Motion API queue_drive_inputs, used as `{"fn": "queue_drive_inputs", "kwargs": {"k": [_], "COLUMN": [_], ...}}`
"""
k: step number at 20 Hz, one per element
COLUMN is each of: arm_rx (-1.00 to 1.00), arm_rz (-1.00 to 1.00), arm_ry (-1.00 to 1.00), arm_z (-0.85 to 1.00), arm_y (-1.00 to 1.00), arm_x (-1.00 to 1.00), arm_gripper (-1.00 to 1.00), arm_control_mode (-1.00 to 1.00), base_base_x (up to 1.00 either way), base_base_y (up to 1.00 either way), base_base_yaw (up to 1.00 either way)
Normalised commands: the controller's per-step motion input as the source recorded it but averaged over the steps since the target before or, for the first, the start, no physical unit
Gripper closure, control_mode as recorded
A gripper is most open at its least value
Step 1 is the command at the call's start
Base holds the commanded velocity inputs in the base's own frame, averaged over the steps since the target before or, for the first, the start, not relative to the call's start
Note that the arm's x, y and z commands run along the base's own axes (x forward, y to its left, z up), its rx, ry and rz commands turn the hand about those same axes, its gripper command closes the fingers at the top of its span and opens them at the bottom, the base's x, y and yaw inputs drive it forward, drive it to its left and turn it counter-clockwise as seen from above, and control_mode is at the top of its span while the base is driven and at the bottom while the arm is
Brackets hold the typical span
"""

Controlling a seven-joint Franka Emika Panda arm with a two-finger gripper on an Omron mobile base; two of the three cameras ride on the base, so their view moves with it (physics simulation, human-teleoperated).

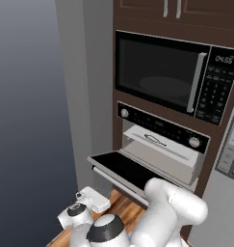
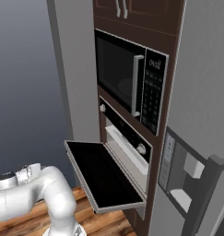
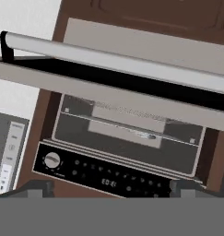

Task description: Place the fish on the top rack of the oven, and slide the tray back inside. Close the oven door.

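In the left base view, the robot's hand (image 1: pixel 92 198) is hanging low at the left, below the front edge of the oven door (image 1: pixel 119 166); its fingers are too small there to read. The door is lying open, its outer edge tilted up, its black glossy inner face turned up. To its right the oven (image 1: pixel 162 144) is standing open under its black control strip (image 1: pixel 159 127), a round silver knob at each end. Inside the cavity, the top rack (image 1: pixel 159 144) is sitting as a pale grey sheet, and the fish (image 1: pixel 154 139) is lying on it, a small dark outline near the middle. Above, the microwave (image 1: pixel 166 77) is showing its dark window, vertical handle and keypad.

In the hand view, the whole scene is appearing upside down: the door's silver bar handle (image 3: pixel 118 60) is crossing the top, the fish (image 3: pixel 147 135) is resting on the rack behind it, and the two dark fingertips (image 3: pixel 37 188) are standing spread far apart, pinching nothing.

In the right base view, a grey refrigerator (image 2: pixel 196 175) with a dispenser is standing at the far right.
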Motion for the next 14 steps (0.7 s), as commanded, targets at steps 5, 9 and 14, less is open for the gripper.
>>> {"fn": "queue_drive_inputs", "kwargs": {"k": [5,9,14], "arm_rx": [-0.12,-0.01,0.0], "arm_rz": [-0.1,0.0,0.06], "arm_ry": [-0.05,-0.02,0.0], "arm_z": [-0.66,-0.33,-0.47], "arm_y": [0.02,-0.01,-0.17], "arm_x": [0.48,0.45,0.35], "arm_gripper": [-1.0,-1.0,-1.0], "arm_control_mode": [-1.0,-1.0,-1.0], "base_base_x": [0.0,0.0,0.0], "base_base_y": [0.0,0.0,0.0], "base_base_yaw": [0.0,0.0,0.0]}}
